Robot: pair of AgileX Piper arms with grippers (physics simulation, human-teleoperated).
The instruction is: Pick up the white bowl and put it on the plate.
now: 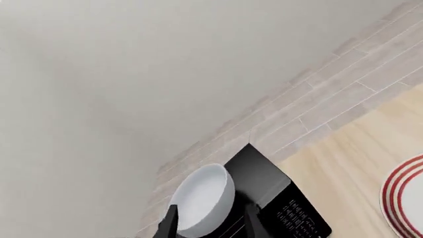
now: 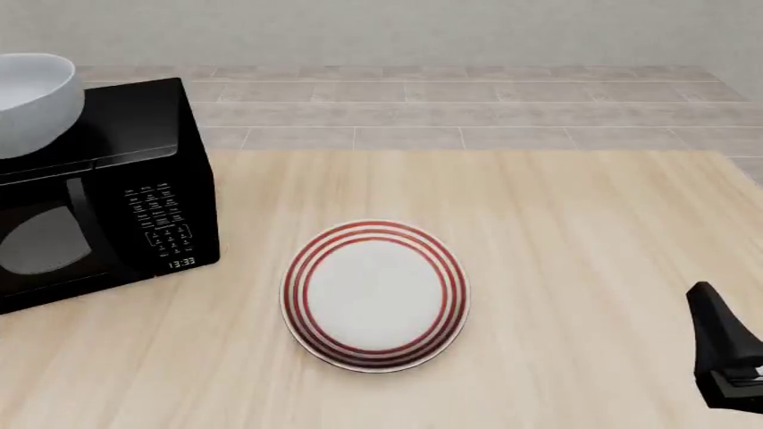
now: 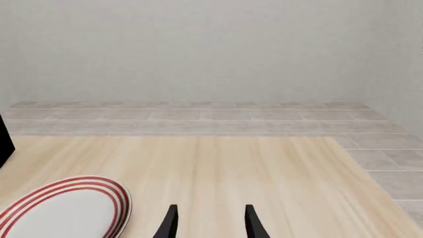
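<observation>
The white bowl [image 2: 34, 103] stands on top of a black microwave [image 2: 131, 206] at the table's far left. In the left wrist view the white bowl [image 1: 203, 200] lies just ahead of my left gripper [image 1: 211, 208], whose fingers are spread wide either side of it and look open; whether they touch it I cannot tell. That gripper is out of the front view. The plate [image 2: 374, 294], flat with red rings, lies near the middle of the table. My right gripper [image 3: 210, 210] is open and empty, to the right of the plate [image 3: 63, 210], and shows at the front view's right edge [image 2: 723, 353].
The microwave [image 1: 278, 198] takes up the table's left side, its door and keypad facing the arms. Light wooden tabletop [image 2: 573, 232] spreads around the plate. Beyond the table are a tiled floor [image 2: 453, 107] and a pale wall.
</observation>
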